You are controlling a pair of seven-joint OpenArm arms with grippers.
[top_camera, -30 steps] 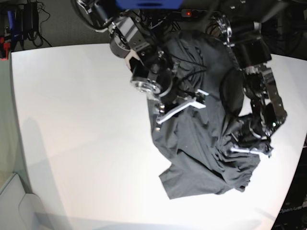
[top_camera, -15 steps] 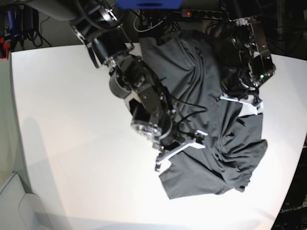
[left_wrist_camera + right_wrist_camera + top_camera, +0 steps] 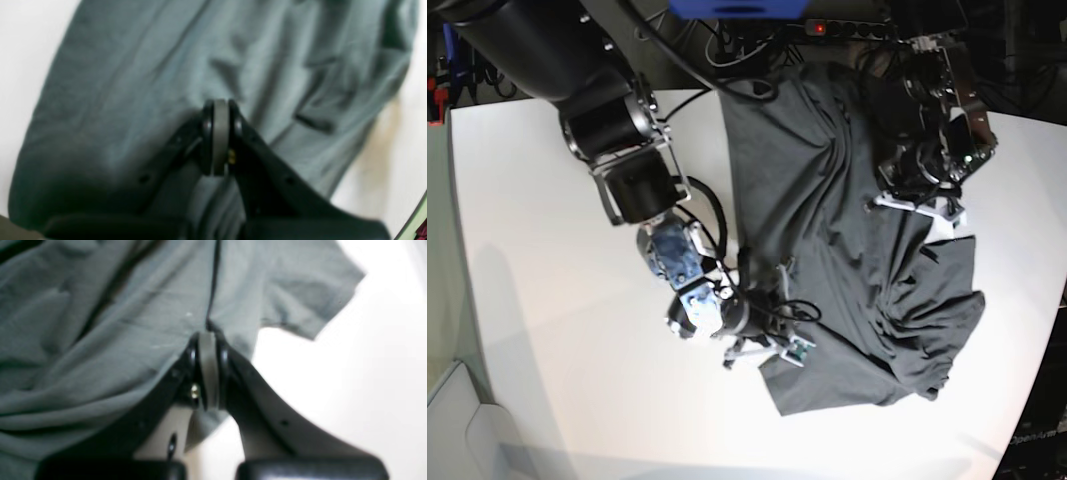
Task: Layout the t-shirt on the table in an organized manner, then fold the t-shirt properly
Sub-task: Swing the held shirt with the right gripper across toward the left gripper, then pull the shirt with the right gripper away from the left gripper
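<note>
Reading nothing legible | t-shirt (image 3: 847, 260) plain grey | table (image 3: 557, 330) white

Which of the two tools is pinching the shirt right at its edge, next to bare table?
The right tool: its shut jaws pinch the t-shirt at its border beside the white table. The left tool is shut amid cloth.

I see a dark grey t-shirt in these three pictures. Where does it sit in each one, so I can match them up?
Base view: the t-shirt lies crumpled right of centre, top edge down to lower middle.
Left wrist view: it fills most of the picture, behind the shut left pincer.
Right wrist view: it covers the left and top; a sleeve sticks out upper right.
Shared landmark: the white table.
</note>
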